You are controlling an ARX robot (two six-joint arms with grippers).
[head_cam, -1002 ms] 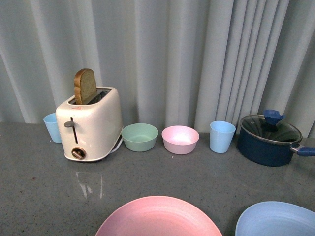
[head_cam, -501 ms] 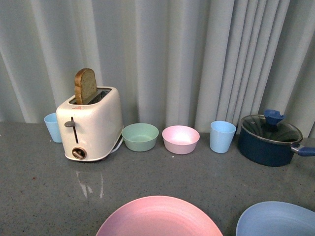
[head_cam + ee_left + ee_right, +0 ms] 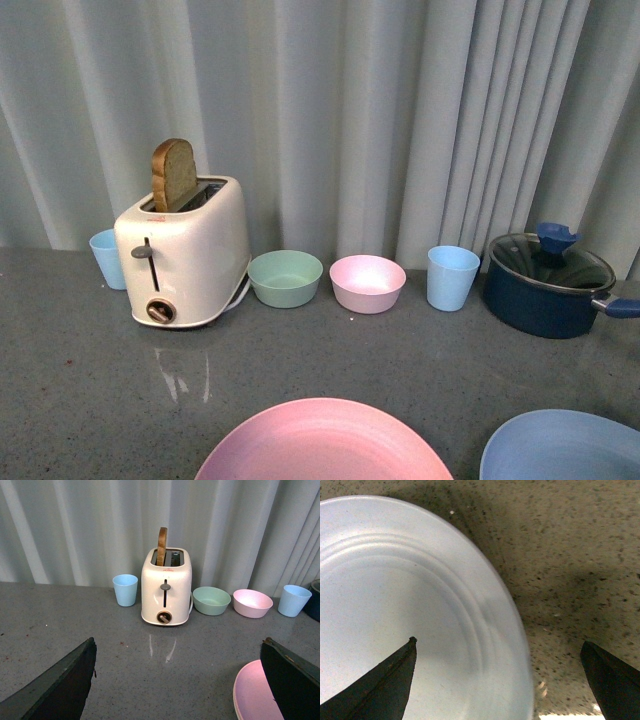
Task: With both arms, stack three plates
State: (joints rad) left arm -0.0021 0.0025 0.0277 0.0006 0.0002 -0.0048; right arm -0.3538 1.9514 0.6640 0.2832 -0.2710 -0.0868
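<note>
The right end effector (image 3: 498, 641) hung spread across the rim of the light blue plate (image 3: 395, 580), one finger over the plate and the other over bare table (image 3: 580, 555). The left end effector (image 3: 178, 640) was spread above open table. The pink plate (image 3: 322, 445) lay near-centre, apart from the blue plate on its right. The toaster (image 3: 185, 255) stood far back.

Toaster (image 3: 166, 592), blue cup (image 3: 125, 590) beside it, green bowl (image 3: 212, 600), pink bowl (image 3: 252, 603), pink plate (image 3: 252, 692), claw (image 3: 178, 640) spread
</note>
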